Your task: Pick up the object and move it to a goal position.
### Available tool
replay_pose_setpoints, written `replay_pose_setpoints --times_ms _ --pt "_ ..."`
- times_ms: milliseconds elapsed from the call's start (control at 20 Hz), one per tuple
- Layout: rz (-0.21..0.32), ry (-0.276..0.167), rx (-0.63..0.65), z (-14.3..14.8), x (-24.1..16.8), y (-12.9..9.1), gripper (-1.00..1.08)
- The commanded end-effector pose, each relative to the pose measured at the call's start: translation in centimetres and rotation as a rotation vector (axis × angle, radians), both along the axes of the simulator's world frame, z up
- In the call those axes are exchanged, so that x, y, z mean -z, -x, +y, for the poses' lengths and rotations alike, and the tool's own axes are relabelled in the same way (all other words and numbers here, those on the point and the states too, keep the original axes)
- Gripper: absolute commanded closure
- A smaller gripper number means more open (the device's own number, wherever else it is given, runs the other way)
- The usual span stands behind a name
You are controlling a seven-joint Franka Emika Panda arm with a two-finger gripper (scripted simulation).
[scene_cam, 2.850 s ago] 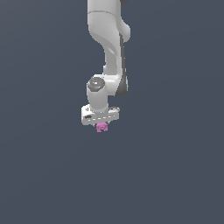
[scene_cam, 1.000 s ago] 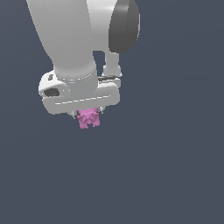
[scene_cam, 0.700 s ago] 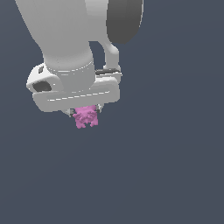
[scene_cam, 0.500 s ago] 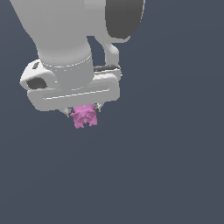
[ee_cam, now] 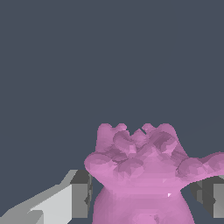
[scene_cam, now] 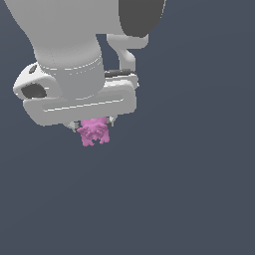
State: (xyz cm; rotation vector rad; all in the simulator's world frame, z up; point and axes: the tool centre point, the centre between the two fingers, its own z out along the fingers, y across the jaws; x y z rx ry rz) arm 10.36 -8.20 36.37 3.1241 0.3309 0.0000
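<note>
The object point(scene_cam: 93, 131) is a small pink-magenta knobbly lump. It hangs under the white gripper point(scene_cam: 93, 125), held between the two short fingers, just left of the centre of the exterior view. The gripper is shut on it. The large white arm and hand fill the space above it. In the wrist view the object point(ee_cam: 142, 175) fills the near field, with a grey-tipped finger point(ee_cam: 78, 194) on one side and the other finger point(ee_cam: 210, 197) on the other side, both against it.
Only a plain dark blue-grey background point(scene_cam: 189, 189) shows around and below the arm. No goal marker shows in either view.
The arm with the held object has come closer to the exterior camera and shifted slightly toward that view's left. The grip on the object is unchanged.
</note>
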Motion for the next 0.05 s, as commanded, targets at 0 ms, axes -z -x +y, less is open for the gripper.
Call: replay_pose_setpoints --times_ms 0 --pt "0.000 0.000 0.000 -0.01 -0.09 -0.06 1.08"
